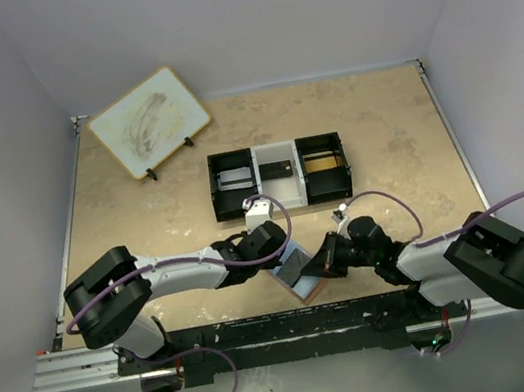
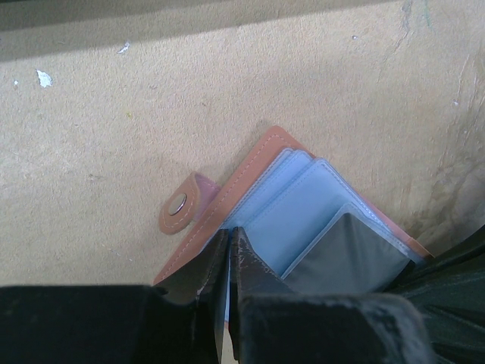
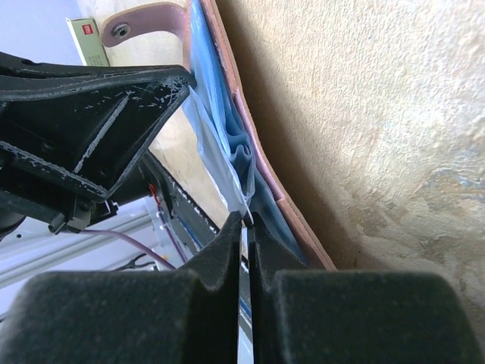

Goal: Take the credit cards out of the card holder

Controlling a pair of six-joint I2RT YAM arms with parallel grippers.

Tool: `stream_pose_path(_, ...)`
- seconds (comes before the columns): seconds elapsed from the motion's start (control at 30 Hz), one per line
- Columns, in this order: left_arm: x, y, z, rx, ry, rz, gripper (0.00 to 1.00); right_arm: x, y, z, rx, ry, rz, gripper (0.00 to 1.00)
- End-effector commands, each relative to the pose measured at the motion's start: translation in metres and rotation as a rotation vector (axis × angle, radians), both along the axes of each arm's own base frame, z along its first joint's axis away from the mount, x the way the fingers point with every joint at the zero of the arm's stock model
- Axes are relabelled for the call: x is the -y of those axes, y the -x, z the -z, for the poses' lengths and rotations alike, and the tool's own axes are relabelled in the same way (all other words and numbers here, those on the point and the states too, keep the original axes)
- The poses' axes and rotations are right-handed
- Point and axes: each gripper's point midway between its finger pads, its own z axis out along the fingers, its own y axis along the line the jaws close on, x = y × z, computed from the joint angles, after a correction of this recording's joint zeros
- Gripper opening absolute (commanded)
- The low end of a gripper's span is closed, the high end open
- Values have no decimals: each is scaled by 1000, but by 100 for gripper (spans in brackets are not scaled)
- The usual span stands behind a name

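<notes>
The reddish-brown card holder [image 1: 305, 287] lies open near the front edge of the table, between my two grippers. The left wrist view shows its brown cover [image 2: 227, 199], snap tab [image 2: 178, 203] and blue sleeves [image 2: 299, 216]. A dark panel with a blue border lies within the sleeves toward the lower right. My left gripper [image 2: 229, 233] is shut on the holder's far edge. From the right, my right gripper [image 3: 247, 218] pinches a thin edge at the sleeves' mouth, which looks like part of a blue sleeve [image 1: 301, 267]. The left gripper's fingers [image 3: 114, 114] hold the holder's far side.
A black-white-black three-compartment tray [image 1: 282, 192] stands behind the holder, with small items in it. A white board with a wooden rim [image 1: 150, 122] leans on a stand at the back left. The metal rail [image 1: 285, 326] runs just in front of the holder.
</notes>
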Motion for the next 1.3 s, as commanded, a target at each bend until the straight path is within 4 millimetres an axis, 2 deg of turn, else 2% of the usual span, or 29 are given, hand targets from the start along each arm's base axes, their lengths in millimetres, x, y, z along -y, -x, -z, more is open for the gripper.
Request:
stream_pose_path(0.0, -36, 11, 38, -67, -169, -19, 0, 13, 21, 22, -59, 60, -36, 6)
stream_pose_path(0.17, -32, 12, 38, -74, -156, -3, 0, 11, 16, 20, -44, 55, -25, 6)
stream_pose_path(0.3, -28, 14, 39, -84, -146, 15, 0, 8, 11, 18, -32, 48, -20, 3)
stream_pose_path(0.57, -22, 6, 20, -43, -123, 19, 1, 10, 15, 22, -49, 45, -18, 0)
stream_pose_path(0.8, -37, -4, 12, 1, -192, -44, 1, 17, 30, 21, -74, 35, -34, 0)
stream_pose_path(0.9, -35, -6, 2, 20, -166, -55, 9, 21, 30, 21, -69, 48, -17, 0)
stream_pose_path(0.97, -30, -7, -8, 35, -131, -50, 18, 22, 27, 18, -57, 50, -5, 0)
stream_pose_path(1.07, -13, -10, -34, 85, -47, -32, 29, 23, 22, 16, -47, 63, 12, 0)
stream_pose_path(1.17, 9, -8, -57, 115, 64, 12, 32, 22, 19, 15, -36, 71, 19, 0)
stream_pose_path(1.27, 34, 0, -66, 114, 161, 88, 32, 21, 17, 15, -35, 71, 23, 0)
